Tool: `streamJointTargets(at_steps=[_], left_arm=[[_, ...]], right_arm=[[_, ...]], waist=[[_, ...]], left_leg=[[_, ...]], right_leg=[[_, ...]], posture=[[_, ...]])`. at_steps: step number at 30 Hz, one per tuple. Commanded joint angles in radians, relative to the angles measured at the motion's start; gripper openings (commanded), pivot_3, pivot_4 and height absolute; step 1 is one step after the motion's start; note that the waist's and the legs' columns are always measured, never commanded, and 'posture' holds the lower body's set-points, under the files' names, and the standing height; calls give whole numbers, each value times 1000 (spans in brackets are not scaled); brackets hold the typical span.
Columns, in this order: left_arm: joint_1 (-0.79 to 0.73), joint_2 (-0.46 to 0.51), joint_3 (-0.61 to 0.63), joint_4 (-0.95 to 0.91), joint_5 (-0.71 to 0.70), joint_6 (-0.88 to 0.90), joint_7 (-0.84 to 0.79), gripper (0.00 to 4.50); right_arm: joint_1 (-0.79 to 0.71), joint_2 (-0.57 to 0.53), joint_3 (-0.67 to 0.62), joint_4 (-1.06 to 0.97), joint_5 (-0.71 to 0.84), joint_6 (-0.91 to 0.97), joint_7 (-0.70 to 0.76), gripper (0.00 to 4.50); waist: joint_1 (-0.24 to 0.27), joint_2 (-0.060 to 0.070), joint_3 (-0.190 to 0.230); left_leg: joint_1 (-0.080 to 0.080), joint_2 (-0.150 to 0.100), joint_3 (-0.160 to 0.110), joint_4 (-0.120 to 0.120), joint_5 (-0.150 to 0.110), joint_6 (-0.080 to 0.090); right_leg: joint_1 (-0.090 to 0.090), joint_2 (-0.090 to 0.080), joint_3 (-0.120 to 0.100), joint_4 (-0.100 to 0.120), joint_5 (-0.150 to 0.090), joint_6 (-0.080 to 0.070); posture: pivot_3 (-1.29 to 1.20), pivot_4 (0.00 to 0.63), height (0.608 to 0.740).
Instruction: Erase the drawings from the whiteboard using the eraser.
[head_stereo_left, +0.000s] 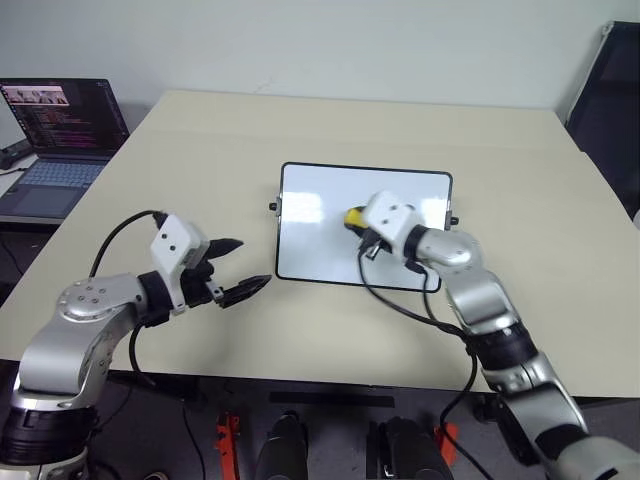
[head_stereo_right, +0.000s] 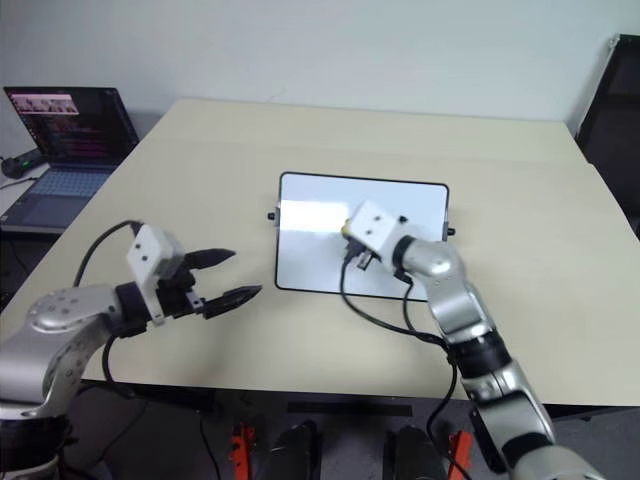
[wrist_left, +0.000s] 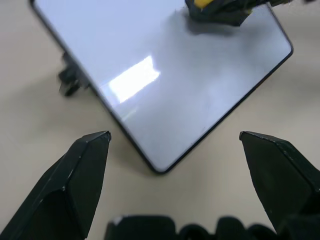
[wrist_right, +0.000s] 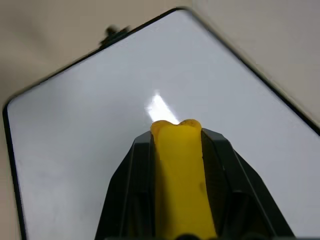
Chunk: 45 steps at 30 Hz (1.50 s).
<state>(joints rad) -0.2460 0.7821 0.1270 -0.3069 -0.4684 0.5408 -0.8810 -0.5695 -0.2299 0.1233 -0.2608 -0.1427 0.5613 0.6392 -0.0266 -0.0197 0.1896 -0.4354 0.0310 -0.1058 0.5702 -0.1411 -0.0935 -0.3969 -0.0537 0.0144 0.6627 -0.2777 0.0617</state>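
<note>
The whiteboard (head_stereo_left: 320, 240) lies flat in the middle of the beige table (head_stereo_left: 200, 150), with black knobs on its short sides. My right gripper (head_stereo_left: 356, 221) hovers over the board's centre, shut on the yellow eraser (wrist_right: 177, 170), whose end sticks out between the black fingers. No drawings are in view; the board surface I see is plain white with a glare patch. To the left of the board's near left corner, my left gripper (head_stereo_left: 253, 263) is open and holds nothing. In the left wrist view that corner (wrist_left: 160, 167) lies between its fingertips (wrist_left: 95, 145).
An open laptop (head_stereo_left: 60, 130) stands on a side desk at the far left. A dark chair (head_stereo_left: 612, 100) is at the far right. A black cable (head_stereo_left: 400, 300) from my right wrist hangs over the board's near edge.
</note>
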Motion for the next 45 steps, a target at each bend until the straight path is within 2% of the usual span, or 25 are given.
streamJointTargets(at_steps=[1, 6, 9, 13, 17, 24, 28, 35, 38, 39, 45], left_arm=[[-91, -28, -90, -5, 23, -40, -35, 4500], [-293, -127, -229, 128, 77, -107, -97, 4500], [-403, -196, -296, 225, 96, -143, -156, 4500], [-513, -295, -371, 351, 126, -197, -229, 4500], [-581, -373, -417, 440, 143, -243, -303, 4500], [-634, -459, -447, 524, 181, -298, -347, 4500], [-633, -466, -445, 526, 193, -304, -368, 4500], [-602, -459, -432, 487, 203, -287, -354, 4500], [-564, -435, -412, 450, 197, -261, -325, 4500], [-551, -428, -403, 435, 193, -251, -314, 4500], [-460, -393, -305, 322, 157, -171, -191, 4500]], right_arm=[[38, -13, -122, -232, 44, 211, -52, 959], [84, -67, -225, -400, 69, 553, -101, 959], [114, -52, -337, -381, 78, 712, -152, 959], [139, -70, -406, -245, 61, 638, -249, 959], [162, -98, -409, -128, 79, 542, -281, 959], [177, -123, -439, 81, 92, 365, -372, 959], [166, -125, -452, 155, 121, 315, -391, 959], [123, -143, -462, 290, 153, 208, -423, 3229], [114, -144, -468, 307, 174, 182, -426, 4361], [112, -146, -469, 305, 183, 173, -424, 4473], [133, -137, -453, 219, 259, 126, -381, 4473]], waist=[[-3, 0, 0], [-2, 0, 0], [-2, 0, 0], [-7, 0, 0], [-8, 0, 0], [-13, 1, 0], [-15, 1, 0], [-14, 1, 1], [-17, 2, 1], [-18, 2, 1], [-23, 2, 1]], left_leg=[[0, 0, 0, 0, 0, 0], [0, 0, 0, 1, 0, 0], [0, -1, 1, 2, 0, 0], [1, -1, 2, 2, 0, 0], [0, -1, 2, 2, 0, 0], [1, -1, 2, 2, 0, 1], [1, -1, 2, 3, 0, 1], [1, -1, 2, 3, 0, 1], [1, -1, 2, 3, 0, 1], [1, -1, 2, 3, 0, 1], [2, -1, 2, 4, 0, 1]], right_leg=[[0, 0, 0, 0, 0, 0], [1, 0, 0, 0, -2, -3], [2, 0, 0, 0, -1, -2], [2, 0, 1, -1, 0, 1], [1, 0, 1, -1, 0, 1], [2, 0, 2, 0, 1, 2], [2, 0, 2, 1, 1, 3], [3, 0, 2, 1, 1, 3], [3, 0, 2, 1, 1, 3], [3, 0, 2, 1, 1, 3], [3, 0, 2, 2, 1, 3]], posture=[[0, 150, 740], [0, 150, 740], [0, 150, 740], [0, 150, 740], [0, 150, 740], [0, 150, 740], [0, 150, 740], [0, 150, 740], [0, 150, 740], [0, 150, 740], [0, 150, 740]])
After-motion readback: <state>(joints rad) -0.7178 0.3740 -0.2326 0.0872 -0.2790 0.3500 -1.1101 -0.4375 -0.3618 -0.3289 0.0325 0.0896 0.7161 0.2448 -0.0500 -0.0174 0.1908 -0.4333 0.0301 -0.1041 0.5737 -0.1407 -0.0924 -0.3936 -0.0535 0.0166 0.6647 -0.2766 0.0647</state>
